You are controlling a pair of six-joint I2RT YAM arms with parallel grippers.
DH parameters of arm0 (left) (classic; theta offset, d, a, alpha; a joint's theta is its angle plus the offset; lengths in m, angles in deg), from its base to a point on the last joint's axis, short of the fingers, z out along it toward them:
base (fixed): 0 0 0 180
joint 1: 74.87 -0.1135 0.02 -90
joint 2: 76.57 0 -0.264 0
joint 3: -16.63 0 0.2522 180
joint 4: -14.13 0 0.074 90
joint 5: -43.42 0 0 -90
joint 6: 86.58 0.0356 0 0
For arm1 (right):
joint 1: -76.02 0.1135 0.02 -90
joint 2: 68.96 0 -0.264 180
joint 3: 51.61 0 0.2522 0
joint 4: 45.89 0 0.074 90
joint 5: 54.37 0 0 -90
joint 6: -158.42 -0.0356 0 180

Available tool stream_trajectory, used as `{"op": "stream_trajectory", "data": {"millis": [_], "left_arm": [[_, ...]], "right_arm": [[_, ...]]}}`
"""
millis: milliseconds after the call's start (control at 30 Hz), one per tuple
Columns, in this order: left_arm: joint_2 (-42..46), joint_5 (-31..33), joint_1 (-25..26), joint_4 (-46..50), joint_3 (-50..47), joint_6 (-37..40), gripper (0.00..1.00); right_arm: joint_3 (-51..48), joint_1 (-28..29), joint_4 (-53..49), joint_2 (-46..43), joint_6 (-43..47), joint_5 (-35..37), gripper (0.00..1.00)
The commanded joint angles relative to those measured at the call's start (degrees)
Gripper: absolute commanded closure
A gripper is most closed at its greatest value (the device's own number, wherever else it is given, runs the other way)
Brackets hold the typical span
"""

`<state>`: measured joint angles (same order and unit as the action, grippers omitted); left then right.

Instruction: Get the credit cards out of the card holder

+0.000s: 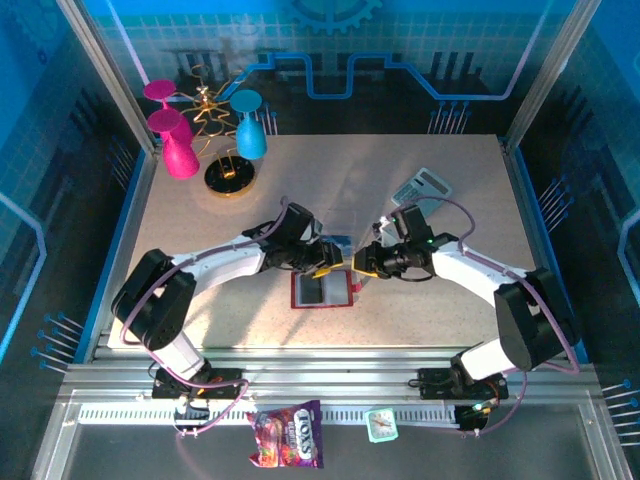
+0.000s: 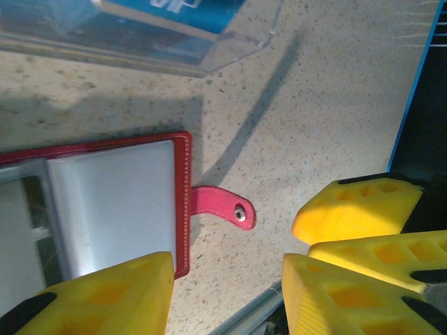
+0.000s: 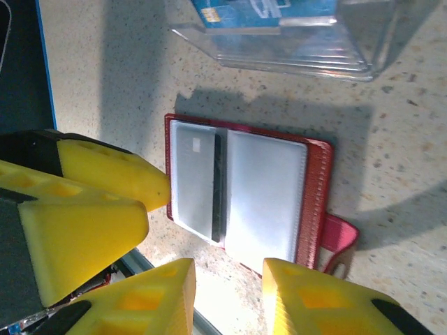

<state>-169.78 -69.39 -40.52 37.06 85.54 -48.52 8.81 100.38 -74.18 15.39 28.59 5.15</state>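
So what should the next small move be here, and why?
Probably lower the right gripper to the card holder and probe a pocket edge: it lies open, pockets up, and the open fingers sit beside it, holding nothing.

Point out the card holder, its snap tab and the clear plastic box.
card holder (image 3: 320, 202): right wrist view, on its red stitched border.
snap tab (image 2: 220, 206): left wrist view, on the red strap beside the stud.
clear plastic box (image 3: 293, 52): right wrist view, on its transparent wall.

Speckled table (image 1: 250, 322) carries open red card holder (image 1: 322, 290), clear box (image 3: 293, 49), grey calculator (image 1: 422, 186).
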Motion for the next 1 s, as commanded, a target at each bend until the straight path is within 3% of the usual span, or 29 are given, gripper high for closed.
{"op": "stream_trajectory", "data": {"millis": [0,567,967], "left_arm": [[2.69,0.17,-1.53,1.99,-2.77,1.57,0.54],[7.37,0.76,-4.7,0.26,-12.32,1.23,0.54],[6.77,0.92,-5.08,-1.77,-15.91,0.88,0.64]], "right_arm": [[2.56,2.1,-0.43,2.19,-0.84,-0.37,0.68],[6.29,9.89,5.16,12.89,-4.72,-0.88,0.68],[7.11,12.11,7.57,16.83,-6.28,-1.21,0.7]]}}
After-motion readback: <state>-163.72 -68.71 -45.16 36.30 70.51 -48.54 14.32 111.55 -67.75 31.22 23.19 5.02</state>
